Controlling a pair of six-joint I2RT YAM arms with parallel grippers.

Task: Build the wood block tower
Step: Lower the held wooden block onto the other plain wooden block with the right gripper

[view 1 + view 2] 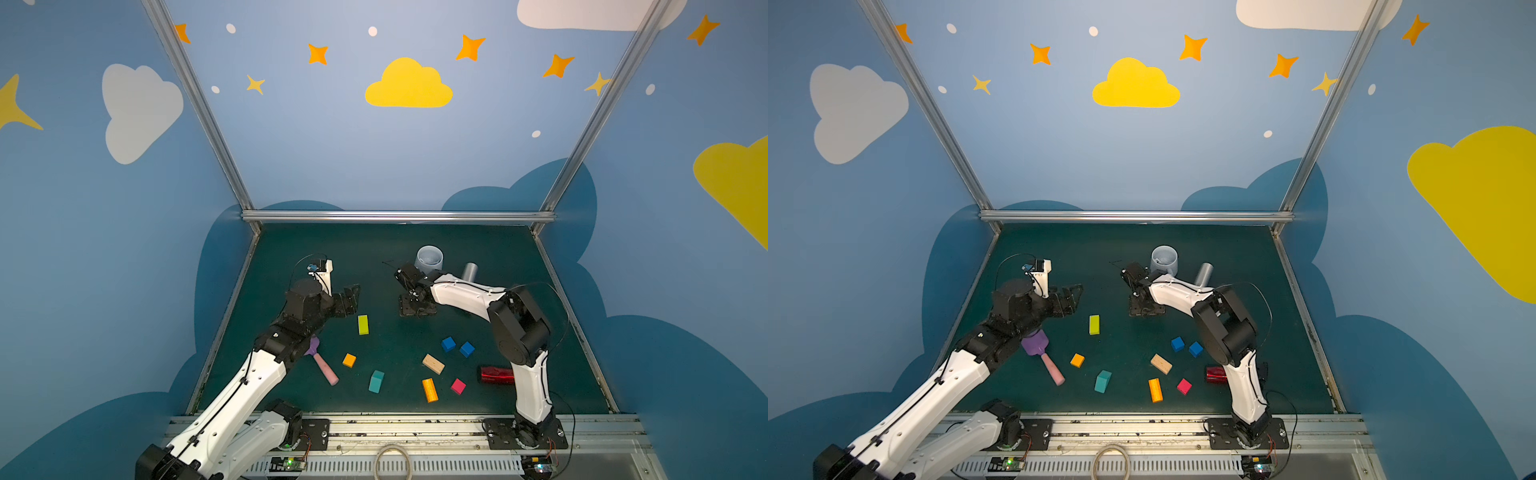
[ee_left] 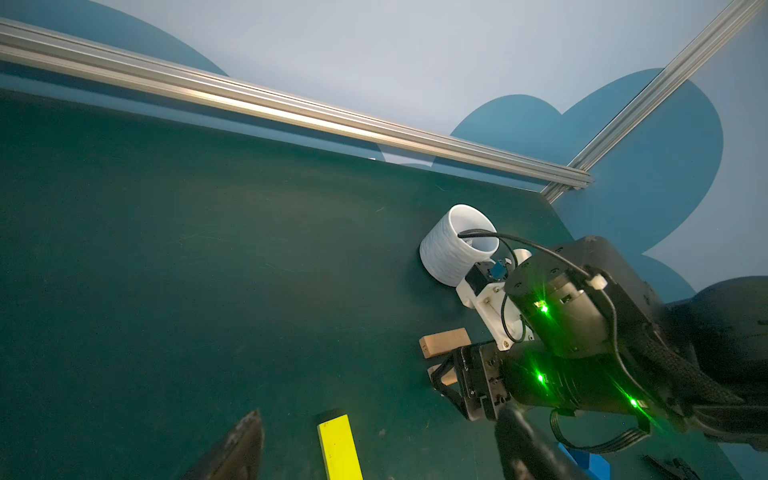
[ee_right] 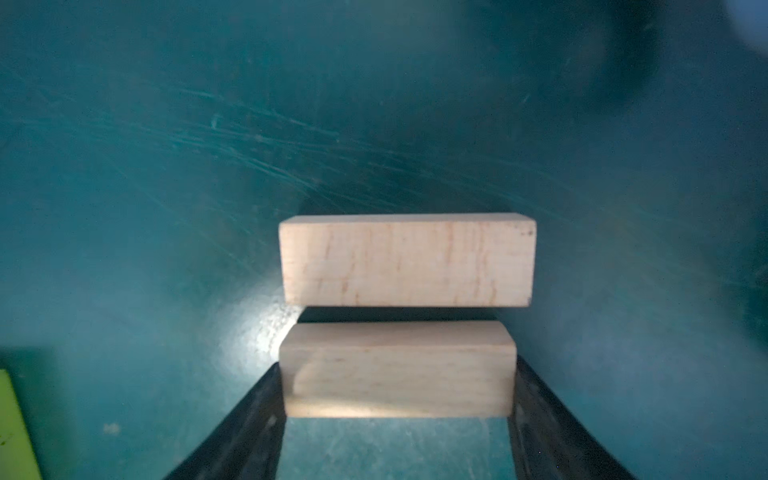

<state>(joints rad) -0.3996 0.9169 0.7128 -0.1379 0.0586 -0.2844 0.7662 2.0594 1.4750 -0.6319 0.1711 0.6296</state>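
Note:
My right gripper is shut on a tan bar, one finger at each end, low over the green table. A second tan bar lies just beyond it, parallel, with a narrow gap between them. In both top views the right gripper hides both bars. My left gripper hangs open and empty above the yellow-green bar. Loose wood blocks lie nearer the front: an orange cube, a teal piece, a tan bar, an orange bar, a pink cube and two blue cubes. No tower stands in view.
A white mug and a grey cylinder stand just behind the right gripper. A red can lies by the right arm. A purple spatula with a pink handle lies under the left arm. Metal rails edge the table.

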